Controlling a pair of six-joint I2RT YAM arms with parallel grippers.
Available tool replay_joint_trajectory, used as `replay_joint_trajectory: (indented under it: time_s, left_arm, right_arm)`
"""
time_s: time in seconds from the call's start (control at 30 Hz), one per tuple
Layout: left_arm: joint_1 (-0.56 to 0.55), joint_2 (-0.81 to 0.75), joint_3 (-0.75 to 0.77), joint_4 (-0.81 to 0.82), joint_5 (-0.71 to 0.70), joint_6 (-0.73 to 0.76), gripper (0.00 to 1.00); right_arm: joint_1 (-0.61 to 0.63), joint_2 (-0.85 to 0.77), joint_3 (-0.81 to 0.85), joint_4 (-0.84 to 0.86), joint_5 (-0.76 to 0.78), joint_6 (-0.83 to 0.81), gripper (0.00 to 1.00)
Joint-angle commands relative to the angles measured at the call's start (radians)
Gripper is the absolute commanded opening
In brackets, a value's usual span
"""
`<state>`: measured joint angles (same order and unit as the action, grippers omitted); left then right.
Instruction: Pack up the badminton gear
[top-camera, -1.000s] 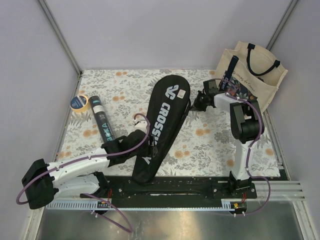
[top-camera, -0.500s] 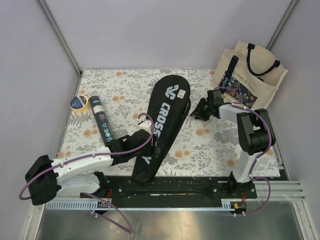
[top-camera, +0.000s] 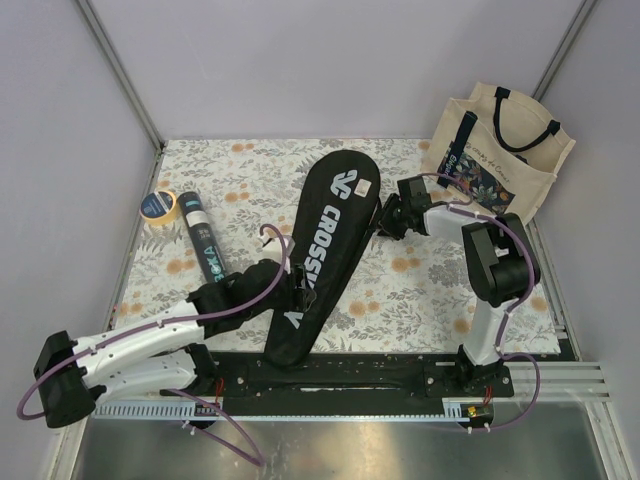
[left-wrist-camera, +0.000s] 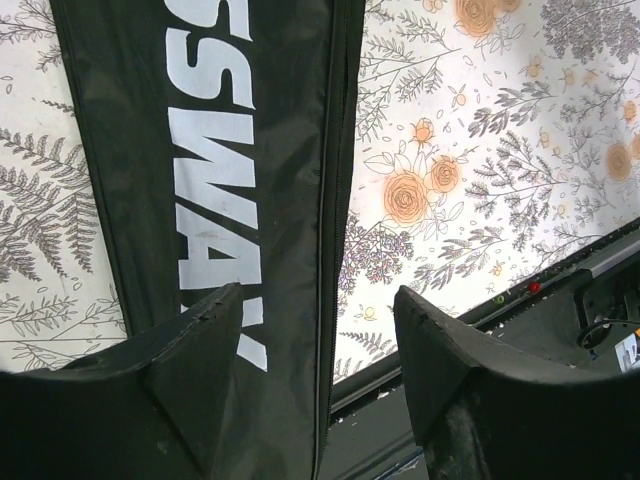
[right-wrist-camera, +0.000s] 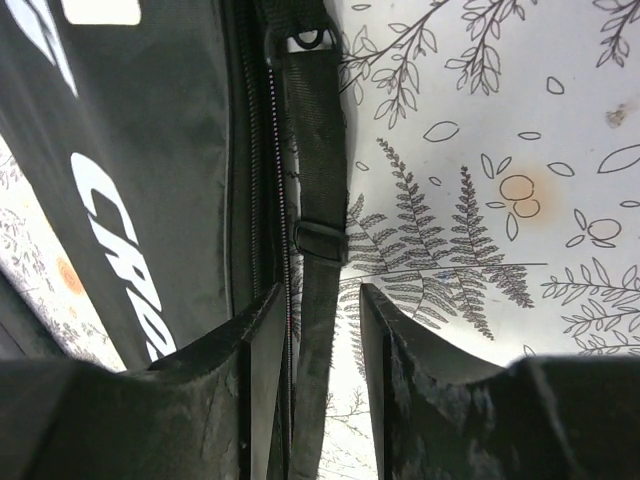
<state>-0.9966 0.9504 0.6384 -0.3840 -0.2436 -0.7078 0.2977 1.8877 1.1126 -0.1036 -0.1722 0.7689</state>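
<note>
Top external view: a long black racket-shaped bag marked "CROSSWAY" (top-camera: 325, 250) lies flat, slanting across the floral table cover (top-camera: 430, 290); its contents are hidden. A cream tote bag with dark handles (top-camera: 520, 165) stands at the far right corner. The left gripper (left-wrist-camera: 318, 310), spread wide and empty, hovers above the bag's lettering toward its narrow end. The right gripper (right-wrist-camera: 318, 300), partly open, has the bag's black webbing strap (right-wrist-camera: 320, 200) between its fingers, unpinched. A black tube with teal lettering (top-camera: 203, 245) and a yellow-rimmed tape roll (top-camera: 158, 205) lie together by the left edge. Bare cloth lies right of the bag.
</note>
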Motion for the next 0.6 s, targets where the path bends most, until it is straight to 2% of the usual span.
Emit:
replay_joint_trajectory:
  time_s: [0.0,0.17,0.27,0.43,0.53,0.57]
  left_arm:
    - [0.004,-0.061,0.014,-0.013,-0.037,-0.004,0.65]
    - [0.006,-0.098,0.004,-0.006,-0.037,-0.007,0.66]
    - [0.007,-0.102,-0.003,-0.006,-0.036,-0.009,0.66]
    - [0.009,-0.111,-0.022,-0.001,-0.045,-0.013,0.66]
    - [0.013,-0.11,-0.026,0.004,-0.045,-0.016,0.67]
    - [0.012,-0.105,-0.022,0.004,-0.045,-0.016,0.67]
  right_arm:
    - [0.02,0.034,0.053,-0.024,0.06,0.041,0.43]
    - [0.052,0.053,0.043,0.031,0.017,0.072,0.3]
    - [0.058,0.067,0.033,0.051,0.0,0.102,0.26]
    - [0.063,0.068,0.024,-0.023,0.039,0.122,0.2]
    - [0.063,0.037,-0.013,-0.039,0.05,0.127,0.03]
    - [0.063,0.03,-0.02,-0.044,0.048,0.124,0.0]
